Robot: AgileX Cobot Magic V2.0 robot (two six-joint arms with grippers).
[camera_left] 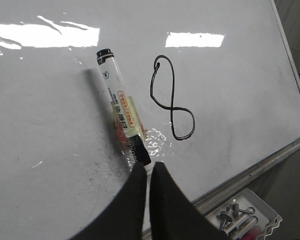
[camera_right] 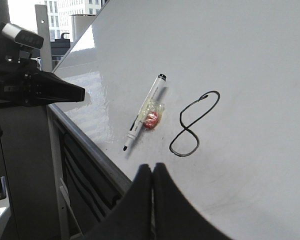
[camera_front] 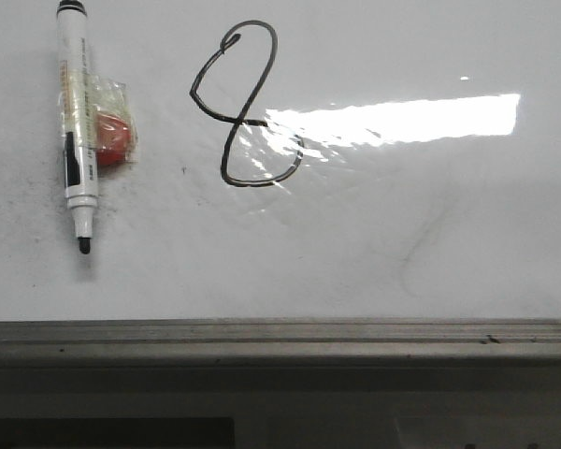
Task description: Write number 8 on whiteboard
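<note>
The number 8 (camera_front: 246, 121) is a thin black lopsided line on the whiteboard (camera_front: 402, 234). It also shows in the left wrist view (camera_left: 171, 108) and the right wrist view (camera_right: 190, 129). A white marker (camera_front: 78, 122) with a black uncapped tip lies on the board left of the 8, with a red piece (camera_front: 112, 138) taped to it. My left gripper (camera_left: 147, 166) is shut and empty, hovering off the board over the marker's tip end (camera_left: 117, 95), which its fingers hide. My right gripper (camera_right: 153, 167) is shut and empty, off the board near its rail. Neither gripper shows in the front view.
A grey metal rail (camera_front: 280, 339) edges the board's near side. A white tray with screws (camera_left: 245, 217) sits below the rail. My left arm (camera_right: 40, 90) hangs dark beyond the board's edge in the right wrist view. Glare (camera_front: 402, 117) lies right of the 8.
</note>
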